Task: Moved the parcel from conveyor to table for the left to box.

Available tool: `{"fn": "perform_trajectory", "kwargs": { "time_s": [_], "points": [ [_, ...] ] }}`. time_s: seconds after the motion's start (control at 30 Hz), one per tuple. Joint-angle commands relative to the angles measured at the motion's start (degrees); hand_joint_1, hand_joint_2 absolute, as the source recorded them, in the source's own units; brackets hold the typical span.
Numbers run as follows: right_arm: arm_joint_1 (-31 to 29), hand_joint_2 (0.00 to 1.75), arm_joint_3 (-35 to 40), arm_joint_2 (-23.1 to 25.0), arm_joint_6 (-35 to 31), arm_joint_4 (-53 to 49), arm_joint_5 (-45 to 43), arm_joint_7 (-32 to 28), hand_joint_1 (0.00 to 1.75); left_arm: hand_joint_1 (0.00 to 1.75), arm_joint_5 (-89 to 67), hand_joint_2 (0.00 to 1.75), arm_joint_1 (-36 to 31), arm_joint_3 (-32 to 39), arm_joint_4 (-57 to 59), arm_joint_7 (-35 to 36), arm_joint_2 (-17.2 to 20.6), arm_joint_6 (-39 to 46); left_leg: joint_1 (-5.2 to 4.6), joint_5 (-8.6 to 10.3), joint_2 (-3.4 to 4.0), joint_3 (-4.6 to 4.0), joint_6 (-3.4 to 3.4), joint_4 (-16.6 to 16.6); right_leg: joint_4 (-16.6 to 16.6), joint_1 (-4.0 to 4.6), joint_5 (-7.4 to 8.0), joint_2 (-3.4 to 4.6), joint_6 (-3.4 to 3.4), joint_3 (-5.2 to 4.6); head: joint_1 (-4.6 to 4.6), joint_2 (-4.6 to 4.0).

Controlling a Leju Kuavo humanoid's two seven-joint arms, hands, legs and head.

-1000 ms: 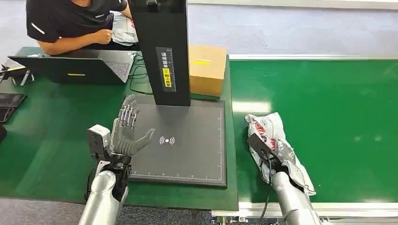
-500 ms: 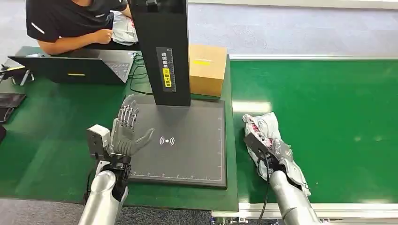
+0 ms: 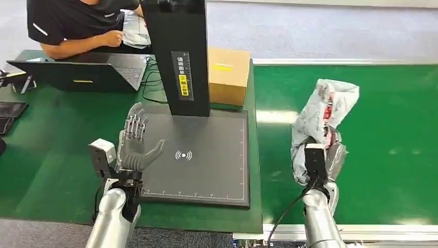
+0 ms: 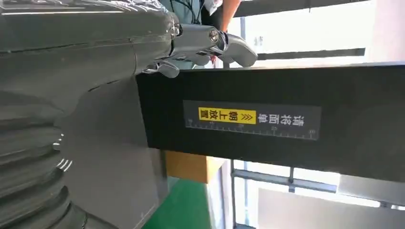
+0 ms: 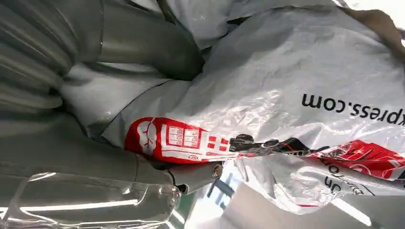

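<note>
two green surfaces fill the frame: a table point(image 3: 46, 150) at left and a conveyor point(image 3: 382, 144) at right. right hand point(image 3: 321, 157) grips the parcel point(image 3: 323, 111), lifted above the belt at centre right. left hand point(image 3: 133, 144) hangs open, empty, over a black scanner pad point(image 3: 212, 160). a person point(image 3: 77, 23) sits at upper left behind a laptop point(image 3: 77, 72); a cardboard box point(image 3: 227, 75) stands top centre.

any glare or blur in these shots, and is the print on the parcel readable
Head view: a pale glare patch on the green conveyor beside the scanner pad; the parcel is blurred by motion. Right wrist view: the parcel's black lettering and red graphics are crisp, with shiny highlights on the plastic. Left wrist view: the bright background is washed out, while the scanner column label stays legible.
</note>
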Motion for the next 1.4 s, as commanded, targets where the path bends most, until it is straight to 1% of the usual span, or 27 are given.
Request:
{"fn": "perform_trajectory", "kwargs": {
  "time_s": [0.03,0.1,0.13,0.2,0.23,0.3,0.33,0.4,0.53,0.57,0.6,0.7,0.73,0.83,0.87,0.9,0.93,0.97,1.0,1.07,1.13,1.2,1.23,1.3,1.33,1.37,1.4],
  "points": [
    [1.97,1.75,-2.79,2.81,-4.13,-8.76,-9.36,-8.07,1.75,0.00,0.70,1.75,-3.01,-1.42,4.88,-0.43,1.44,0.44,0.02,0.05,-0.08,0.03,-0.12,-0.05,-0.01,0.02,0.00,-0.09,-0.09,0.04,0.02,0.00],
    [2.34,1.75,-2.87,3.46,-4.24,-10.62,-10.96,-10.37,1.75,0.00,0.93,1.75,-3.10,-1.47,5.02,-0.75,1.61,0.68,-0.01,0.04,-0.07,0.01,-0.08,-0.04,0.01,-0.01,-0.01,-0.07,-0.06,0.01,0.00,0.00],
    [2.56,1.75,-1.70,3.43,-2.40,-11.67,-12.98,-10.46,1.75,0.00,0.98,1.75,-3.11,-1.45,5.04,-1.07,1.77,0.95,-0.01,0.04,-0.08,0.01,-0.09,-0.04,0.00,-0.01,-0.01,-0.09,-0.07,0.01,0.02,0.00],
    [2.67,1.75,-0.12,3.36,-1.21,-12.66,-13.37,-10.93,1.75,0.00,1.02,1.75,-3.08,-1.37,4.95,-1.38,1.85,1.14,-0.01,0.02,-0.01,0.02,-0.09,-0.04,0.01,-0.01,-0.01,-0.02,-0.07,0.00,0.00,0.00],
    [2.94,1.75,2.07,3.10,-1.85,-13.97,-11.34,-12.19,1.75,0.00,1.03,1.75,-3.14,-1.34,4.99,-1.56,1.86,1.17,-0.01,0.02,0.01,0.05,-0.11,-0.06,0.00,0.00,-0.01,0.00,-0.08,0.02,0.00,0.00],
    [3.30,1.75,4.24,3.00,-2.73,-15.63,-10.17,-12.19,1.75,0.00,1.04,1.75,-3.28,-1.36,5.11,-1.69,1.87,1.13,0.00,0.02,0.02,0.03,-0.11,-0.04,0.01,0.00,0.00,0.01,-0.08,0.00,0.00,0.00],
    [3.84,1.75,7.86,1.65,-3.75,-16.91,-8.34,-12.19,1.75,0.00,1.04,1.75,-3.51,-1.40,5.42,-1.87,1.92,1.07,0.01,0.03,0.03,0.04,-0.12,-0.05,0.01,0.01,0.01,0.02,-0.09,0.01,0.00,0.00],
    [3.98,1.75,8.94,1.71,-4.24,-17.24,-7.29,-12.19,1.75,0.00,1.03,1.75,-3.68,-1.40,5.70,-1.90,1.91,1.08,0.00,0.03,0.06,0.02,-0.11,-0.05,0.01,0.00,0.01,0.05,-0.09,-0.01,0.02,0.00],
    [5.33,1.75,13.67,1.13,-4.24,-21.14,1.81,-12.19,1.75,0.00,1.10,1.75,-4.39,-1.48,6.53,-2.43,2.09,0.59,0.01,0.03,-0.01,0.00,-0.08,-0.04,-0.01,0.02,0.01,-0.01,-0.06,-0.01,0.00,0.00],
    [5.40,1.75,14.34,0.89,-4.24,-21.17,2.17,-12.19,1.75,0.00,1.09,1.75,-4.43,-1.47,6.61,-2.45,2.05,0.59,0.00,0.03,0.00,0.01,-0.09,-0.04,0.01,0.00,0.00,0.00,-0.07,-0.02,0.00,0.00],
    [5.76,1.75,13.93,1.77,-4.24,-22.28,6.97,-12.19,1.75,0.00,1.11,1.75,-4.64,-1.53,6.86,-2.57,2.11,0.31,0.01,0.02,0.00,-0.01,-0.07,-0.03,0.00,0.01,0.00,-0.01,-0.05,-0.02,0.02,0.00],
    [6.24,1.75,15.62,1.90,-4.24,-22.92,10.55,-12.19,1.75,0.00,1.09,1.75,-5.11,-1.56,7.41,-2.65,2.05,0.10,0.03,0.02,-0.01,0.02,-0.10,-0.04,-0.01,0.03,0.00,-0.02,-0.08,0.02,0.02,0.00],
    [6.33,1.75,15.87,1.95,-4.24,-23.44,14.09,-12.19,1.75,0.00,1.07,1.75,-5.30,-1.66,7.67,-2.71,2.07,-0.17,0.01,0.03,-0.02,0.03,-0.08,-0.05,-0.01,0.01,0.00,-0.03,-0.06,0.02,0.00,0.00],
    [6.46,1.75,15.93,2.45,-4.24,-23.04,20.17,-12.19,1.75,0.00,1.02,1.75,-5.74,-1.81,8.18,-2.77,2.06,-0.51,0.02,0.06,-0.05,0.04,-0.12,-0.09,-0.05,0.02,0.01,-0.06,-0.09,0.05,0.00,0.00],
    [6.42,1.75,15.14,2.97,-4.24,-21.85,26.16,-12.19,1.75,0.00,0.99,1.75,-5.95,-1.88,8.46,-2.79,2.08,-0.60,0.01,0.03,-0.02,0.03,-0.08,-0.05,-0.02,0.01,0.00,-0.03,-0.06,0.03,0.02,0.00],
    [6.41,1.75,14.31,3.58,-4.24,-21.92,28.99,-12.19,1.75,0.00,0.99,1.75,-6.09,-1.92,8.62,-2.81,2.12,-0.73,0.02,0.05,0.00,0.04,-0.11,-0.08,-0.05,0.02,0.03,-0.01,-0.08,0.04,0.00,0.00],
    [6.54,1.75,12.82,4.51,-4.24,-21.79,38.08,-12.19,1.75,0.00,1.00,1.75,-6.29,-1.96,8.81,-2.84,2.21,-0.97,0.02,0.04,-0.02,0.04,-0.08,-0.07,-0.04,0.02,0.01,-0.03,-0.07,0.05,0.02,0.00],
    [6.48,1.75,12.11,4.78,-4.24,-19.21,44.09,-12.19,1.75,0.00,1.02,1.75,-6.40,-1.96,8.91,-2.88,2.29,-1.07,0.03,0.06,-0.06,0.06,-0.11,-0.09,-0.06,0.03,0.02,-0.07,-0.09,0.08,0.00,0.00],
    [6.27,1.75,12.08,4.93,-4.24,-18.27,45.13,-12.19,1.75,0.00,1.06,1.75,-6.43,-1.87,8.91,-2.91,2.37,-1.17,0.02,0.04,-0.06,0.04,-0.08,-0.07,-0.04,0.02,0.01,-0.06,-0.06,0.06,0.00,0.00],
    [4.99,1.75,14.02,3.26,-4.24,-12.25,51.28,-8.22,1.75,0.00,1.06,1.75,-6.22,-1.52,8.56,-2.97,2.45,-1.30,0.04,0.06,-0.02,0.10,-0.11,-0.12,-0.09,0.04,0.03,-0.02,-0.09,0.11,0.00,0.00],
    [3.91,1.75,16.24,1.69,-4.24,-8.55,52.02,-5.03,1.75,0.00,1.02,1.75,-5.87,-1.16,8.07,-2.94,2.50,-1.52,0.07,0.06,0.07,0.16,-0.11,-0.16,-0.16,0.07,0.07,0.06,-0.08,0.16,0.00,0.00],
    [3.91,1.75,16.24,1.69,-4.24,-8.55,52.02,-5.03,1.75,0.00,1.02,1.75,-5.87,-1.16,8.07,-2.94,2.50,-1.52,0.06,0.04,0.11,0.15,-0.09,-0.14,-0.14,0.06,0.07,0.10,-0.06,0.15,0.02,0.00],
    [2.97,1.75,17.94,0.33,-4.24,-6.35,53.13,-2.42,1.75,0.00,0.96,1.75,-5.58,-0.95,7.72,-2.98,2.53,-1.70,0.03,0.03,0.08,0.08,-0.07,-0.11,-0.08,0.03,0.05,0.08,-0.05,0.08,0.02,0.00],
    [2.97,1.75,17.94,0.33,-4.24,-6.35,53.13,-2.42,1.75,0.00,0.96,1.75,-5.58,-0.95,7.72,-2.98,2.53,-1.70,0.04,0.02,0.11,0.06,-0.06,-0.09,-0.09,0.04,0.05,0.11,-0.04,0.07,0.00,0.00],
    [2.04,1.75,19.95,-1.06,-4.05,-3.88,53.68,-0.51,1.75,0.00,0.91,1.75,-5.47,-0.81,7.54,-2.96,2.57,-1.87,0.05,0.03,0.09,0.11,-0.08,-0.13,-0.13,0.05,0.06,0.09,-0.06,0.13,0.00,0.00],
    [1.25,1.75,22.61,-3.05,-3.61,-3.30,53.90,2.72,1.75,0.00,0.80,1.75,-5.50,-0.57,7.50,-2.91,2.58,-2.17,0.04,0.06,0.07,0.11,-0.10,-0.16,-0.15,0.04,0.07,0.07,-0.07,0.13,0.00,0.00],
    [1.25,1.75,22.61,-3.05,-3.61,-3.30,53.90,2.72,1.75,0.00,0.80,1.75,-5.50,-0.57,7.50,-2.91,2.58,-2.17,0.04,0.04,0.09,0.10,-0.08,-0.13,-0.12,0.03,0.06,0.08,-0.06,0.11,0.02,0.00]
  ]
}}
